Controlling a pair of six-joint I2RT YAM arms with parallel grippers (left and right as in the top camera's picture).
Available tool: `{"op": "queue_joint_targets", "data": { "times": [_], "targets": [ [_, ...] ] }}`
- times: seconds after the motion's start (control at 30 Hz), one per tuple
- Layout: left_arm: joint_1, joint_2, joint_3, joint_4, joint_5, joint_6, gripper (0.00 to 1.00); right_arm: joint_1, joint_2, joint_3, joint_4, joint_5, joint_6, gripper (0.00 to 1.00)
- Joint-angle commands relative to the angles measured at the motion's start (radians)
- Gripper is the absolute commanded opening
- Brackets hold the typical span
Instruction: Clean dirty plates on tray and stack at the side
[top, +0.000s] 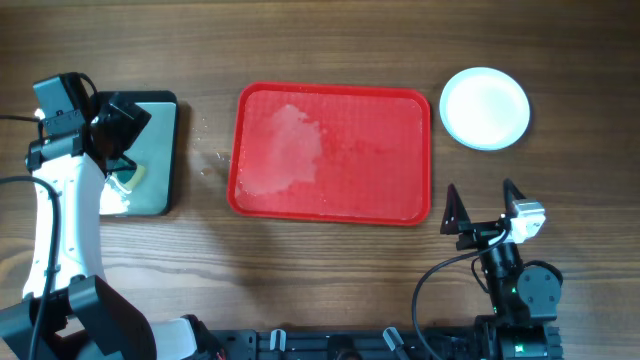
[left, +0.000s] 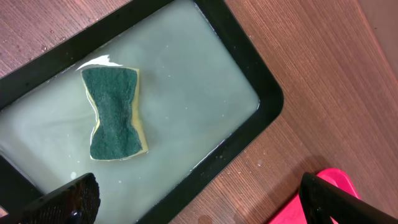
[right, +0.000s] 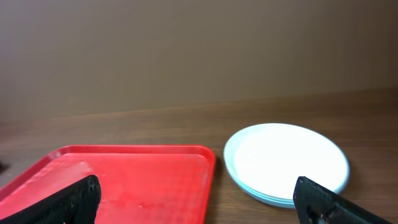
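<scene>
our left gripper (top: 120, 125) hangs wide open, empty, over the dark tray (left: 267, 93), our right gripper (top: 482, 205) likewise beside the red tray (top: 330, 89).

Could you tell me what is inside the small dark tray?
A green-and-yellow sponge lies in its cloudy water. Overhead, the left arm covers part of the dark tray.

left hand (top: 124, 143) wide open, right hand (top: 480, 196) wide open, both empty
</scene>
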Motion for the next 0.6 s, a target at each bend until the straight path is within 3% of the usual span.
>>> {"op": "queue_joint_targets", "data": {
  "times": [0.0,0.57],
  "targets": [
    [0.002,0.0,0.011,0.0,0.004,-0.006,1.0,0.003,-0.015,-0.001,0.002,0.055,-0.064,1.0],
    [0.002,0.0,0.011,0.0,0.004,-0.006,1.0,0.003,-0.014,-0.001,0.003,0.049,-0.063,1.0]
  ]
}}
